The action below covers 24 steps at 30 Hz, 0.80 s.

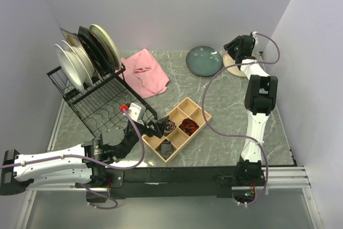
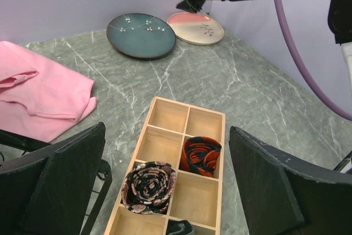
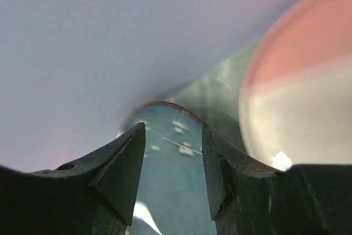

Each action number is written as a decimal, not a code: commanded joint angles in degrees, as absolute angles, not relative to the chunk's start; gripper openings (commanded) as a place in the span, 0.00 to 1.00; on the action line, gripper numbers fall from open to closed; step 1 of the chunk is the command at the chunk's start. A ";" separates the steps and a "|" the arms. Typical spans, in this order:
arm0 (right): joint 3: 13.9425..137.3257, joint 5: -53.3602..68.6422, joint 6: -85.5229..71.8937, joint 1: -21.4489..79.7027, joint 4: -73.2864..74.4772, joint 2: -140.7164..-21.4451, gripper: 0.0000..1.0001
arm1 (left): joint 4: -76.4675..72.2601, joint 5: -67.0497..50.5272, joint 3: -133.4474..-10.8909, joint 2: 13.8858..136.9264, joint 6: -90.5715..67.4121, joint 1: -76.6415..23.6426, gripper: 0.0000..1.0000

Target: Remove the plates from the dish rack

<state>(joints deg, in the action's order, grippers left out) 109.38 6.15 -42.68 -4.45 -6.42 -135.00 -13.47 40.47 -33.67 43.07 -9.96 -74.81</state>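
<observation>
1. standing on edge in the dish rack (image 1: 91,97) at the far left of the table: several plates (image 1: 80,60), white ones in front, dark ones and a cream-green one behind.
2. lying flat on the marble table (image 1: 230,127) at the far right, out of the rack: a teal plate (image 1: 204,60) and, just beside it, a pink-cream plate (image 1: 231,67).
3. hanging just above the far side of those two plates: the right gripper (image 1: 238,44), jaws parted with nothing between them, the teal plate showing through the gap in the wrist view.
4. hovering over a wooden compartment tray (image 1: 177,128) near the rack's front corner: the left gripper (image 1: 158,128), spread wide and empty.
5. sitting in some of the tray's compartments: rolled patterned fabrics (image 2: 148,187).
6. lying crumpled between the rack and the teal plate: a pink cloth (image 1: 146,72).
</observation>
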 commanded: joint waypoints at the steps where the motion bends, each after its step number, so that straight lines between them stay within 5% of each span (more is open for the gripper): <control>1: 105.91 4.04 -39.99 -4.57 -2.05 -126.50 0.53 | -15.20 41.92 -33.84 42.01 -10.63 -74.71 0.99; 7: 97.74 -1.04 -36.75 -0.45 7.52 -112.53 0.43 | -15.74 41.57 -33.57 41.04 -11.69 -74.71 0.99; 17: 78.69 -7.72 -33.66 16.42 17.84 -81.94 0.52 | -5.63 50.18 -46.48 42.27 -19.08 -74.71 1.00; 21: 70.15 -7.29 -33.05 24.58 16.17 -70.33 0.64 | -4.49 62.70 -55.77 44.64 -13.73 -74.44 0.97; 24: 64.97 -8.26 -32.17 28.38 16.35 -63.74 0.80 | -6.05 69.06 -62.55 47.62 -3.92 -73.83 0.80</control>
